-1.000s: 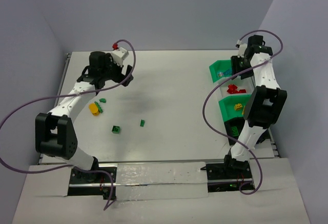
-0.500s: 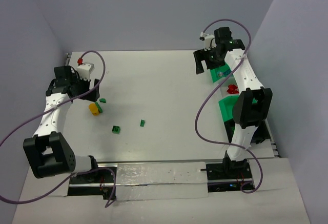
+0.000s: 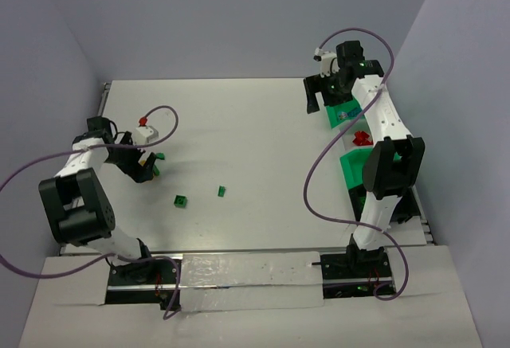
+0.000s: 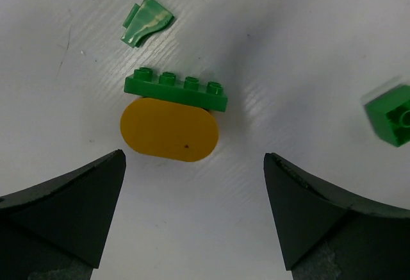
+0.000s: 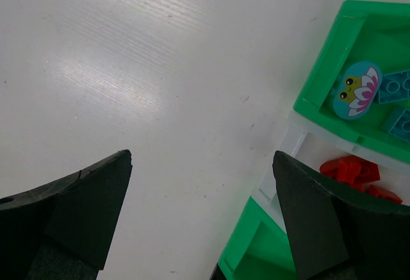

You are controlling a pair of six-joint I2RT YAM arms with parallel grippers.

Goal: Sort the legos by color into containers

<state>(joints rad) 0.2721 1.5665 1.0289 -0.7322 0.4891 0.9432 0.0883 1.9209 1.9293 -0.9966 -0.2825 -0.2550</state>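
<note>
Left gripper (image 4: 194, 187): jaws wide apart, holding nothing, touching nothing. It hangs low over the left part of the table (image 3: 255, 137), with a yellow oval piece (image 4: 168, 129) just ahead of the gap between the fingers.
Right gripper (image 5: 202, 164): jaws wide apart, empty, over bare table just left of the far container (image 5: 330, 62).

Since a second ago: the left arm has swung out toward the left edge and come back in over the yellow piece. The right arm has left its place above the containers and now stands at their far left corner, where it has hardly shifted in the last half second.

Table: white, matte, finely ribbed.
Containers along the right edge: bright green, glossy plastic, rectangular, open-topped.
A white-walled tray (image 5: 282, 184) sits between two green ones.
Far container holds blue legos (image 5: 398, 86) and a round printed tile (image 5: 357, 90).
Red legos (image 5: 352, 170) lie in the white tray.
Green four-stud brick (image 4: 176, 90) touches the yellow piece's far edge.
Small green brick (image 4: 392, 115) to the right, apart.
Small green fragment (image 4: 147, 22) beyond, apart.
</note>
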